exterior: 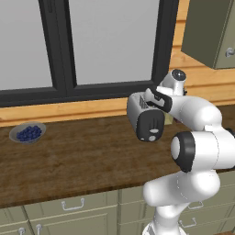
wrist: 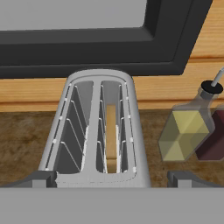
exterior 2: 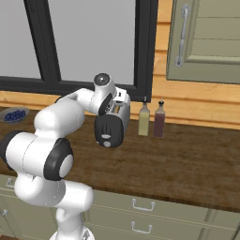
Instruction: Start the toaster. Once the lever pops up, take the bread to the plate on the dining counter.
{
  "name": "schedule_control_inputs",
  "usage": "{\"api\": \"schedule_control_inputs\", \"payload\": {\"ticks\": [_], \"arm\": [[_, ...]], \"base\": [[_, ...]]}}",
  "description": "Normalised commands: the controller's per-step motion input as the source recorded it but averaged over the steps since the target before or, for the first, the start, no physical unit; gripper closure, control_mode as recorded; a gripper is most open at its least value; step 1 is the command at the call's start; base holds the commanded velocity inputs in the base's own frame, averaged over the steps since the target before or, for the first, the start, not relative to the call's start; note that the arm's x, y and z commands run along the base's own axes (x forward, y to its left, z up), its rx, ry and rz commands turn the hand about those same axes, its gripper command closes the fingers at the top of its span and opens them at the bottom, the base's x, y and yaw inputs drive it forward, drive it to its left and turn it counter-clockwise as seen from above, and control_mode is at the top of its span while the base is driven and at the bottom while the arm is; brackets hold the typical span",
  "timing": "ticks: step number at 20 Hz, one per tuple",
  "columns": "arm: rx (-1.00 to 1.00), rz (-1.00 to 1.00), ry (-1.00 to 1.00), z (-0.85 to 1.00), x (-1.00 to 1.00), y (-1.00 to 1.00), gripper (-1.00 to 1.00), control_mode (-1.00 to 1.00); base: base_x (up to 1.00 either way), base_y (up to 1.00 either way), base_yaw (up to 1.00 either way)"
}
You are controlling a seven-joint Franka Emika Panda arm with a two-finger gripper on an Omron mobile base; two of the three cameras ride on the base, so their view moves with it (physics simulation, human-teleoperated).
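Observation:
The silver-white toaster [exterior: 146, 120] [exterior 2: 112, 125] stands on a brown wood-grain counter [exterior: 78, 156] under the window, its dark end panel facing me. My gripper [exterior: 155, 98] [exterior 2: 117, 99] [wrist: 113, 180] hovers just above the toaster's top near that end, open wide, with a fingertip on either side of the body and nothing between them. In the hand view I look down into the two slots [wrist: 98, 131]; the tan bread [wrist: 111, 133] sits low in the right one. The plate is out of view. I cannot tell whether this is the dining counter.
Two bottles, yellow [exterior 2: 144, 120] [wrist: 183, 131] and dark red [exterior 2: 160, 120] [wrist: 213, 144], stand just right of the toaster. A grey bowl of blueberries [exterior: 28, 132] [exterior 2: 14, 115] sits far left. A wall cabinet [exterior 2: 206, 37] hangs upper right, with the window frame [wrist: 109, 52] close behind.

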Motion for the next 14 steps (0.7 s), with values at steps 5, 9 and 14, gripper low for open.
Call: {"api": "schedule_control_inputs", "payload": {"ticks": [5, 9, 14], "arm": [[0.00, 0.00, 0.00, 0.00, 0.00, 0.00, -1.00, -1.00], [0.00, 0.00, 0.00, 0.00, 0.00, 0.00, -1.00, -1.00], [0.00, 0.00, 0.00, 0.00, 0.00, 0.00, -1.00, -1.00]], "base": [[0.00, 0.00, 0.00], [0.00, 0.00, 0.00], [0.00, 0.00, 0.00]]}}
